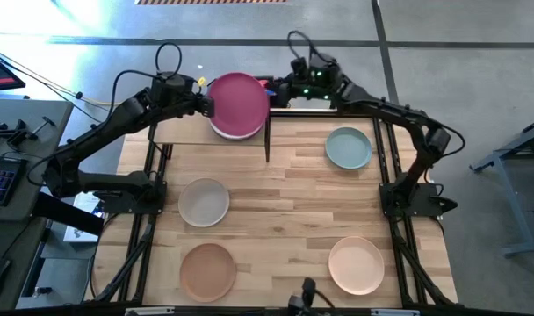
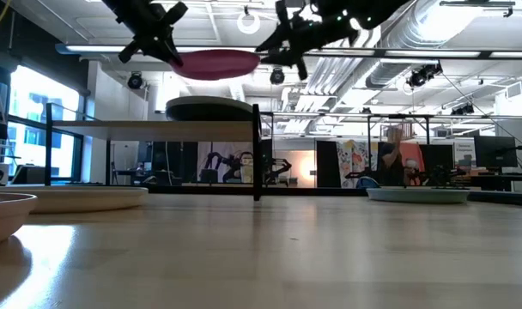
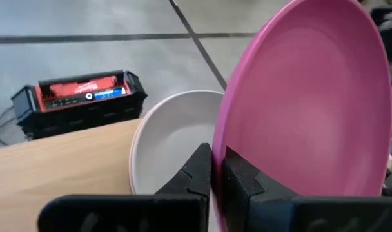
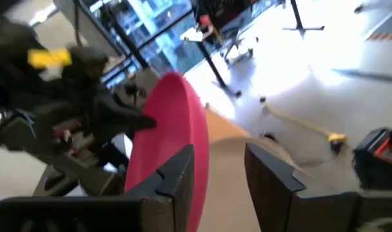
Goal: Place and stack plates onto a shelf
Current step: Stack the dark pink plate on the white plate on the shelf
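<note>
Left hand (image 1: 204,104) is clamped on the rim of the magenta plate (image 1: 240,103), holding it in the air above the shelf (image 1: 184,130); directly beneath the held plate, a stack of pale plates (image 3: 173,138) rests on the shelf panel. Right hand (image 1: 276,91) sits just beside the opposite rim of the magenta plate, fingers (image 4: 176,177) spread apart and gripping nothing. Well apart from both hands, on the table (image 1: 293,202): pale green plate (image 1: 349,147), off-white plate (image 1: 204,201), tan plate (image 1: 207,271), peach plate (image 1: 356,264).
</note>
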Robot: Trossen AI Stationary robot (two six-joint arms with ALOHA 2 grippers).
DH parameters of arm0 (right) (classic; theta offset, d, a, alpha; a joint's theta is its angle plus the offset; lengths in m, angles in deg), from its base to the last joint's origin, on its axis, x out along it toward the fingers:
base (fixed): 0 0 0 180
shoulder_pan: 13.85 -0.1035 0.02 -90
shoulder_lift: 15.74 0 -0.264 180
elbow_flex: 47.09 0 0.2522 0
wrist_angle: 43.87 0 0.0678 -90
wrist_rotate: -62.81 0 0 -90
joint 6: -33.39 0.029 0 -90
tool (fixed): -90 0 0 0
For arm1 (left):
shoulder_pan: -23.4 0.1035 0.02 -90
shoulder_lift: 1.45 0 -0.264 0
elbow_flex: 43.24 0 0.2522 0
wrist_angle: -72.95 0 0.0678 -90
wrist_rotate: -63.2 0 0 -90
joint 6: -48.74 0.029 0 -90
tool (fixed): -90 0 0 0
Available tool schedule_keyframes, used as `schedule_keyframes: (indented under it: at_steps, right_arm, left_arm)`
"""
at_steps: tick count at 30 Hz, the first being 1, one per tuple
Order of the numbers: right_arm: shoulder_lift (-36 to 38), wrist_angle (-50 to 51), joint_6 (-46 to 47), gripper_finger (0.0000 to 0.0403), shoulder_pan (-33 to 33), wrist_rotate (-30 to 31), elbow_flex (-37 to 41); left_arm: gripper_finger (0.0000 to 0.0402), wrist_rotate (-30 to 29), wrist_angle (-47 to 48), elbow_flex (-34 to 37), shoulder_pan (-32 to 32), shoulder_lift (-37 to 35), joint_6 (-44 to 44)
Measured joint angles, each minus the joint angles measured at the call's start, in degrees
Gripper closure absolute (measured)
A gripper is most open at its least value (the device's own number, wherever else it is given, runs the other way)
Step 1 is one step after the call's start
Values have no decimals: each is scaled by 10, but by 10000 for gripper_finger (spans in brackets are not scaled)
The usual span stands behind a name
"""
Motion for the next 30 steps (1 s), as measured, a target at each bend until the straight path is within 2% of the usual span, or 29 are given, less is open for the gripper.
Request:
schedule_keyframes:
  at_steps: [9, 21, 30]
  right_arm:
    - [52, 1, -23, 284, 18, -1, 0]
    - [54, 38, -63, 284, 19, 7, 0]
    - [54, 62, -92, 284, 18, 7, 0]
  left_arm:
    - [396, 73, 37, 0, 49, 16, -56]
    - [395, 84, 45, 0, 52, 77, -64]
    - [394, 78, 46, 0, 60, 90, -74]
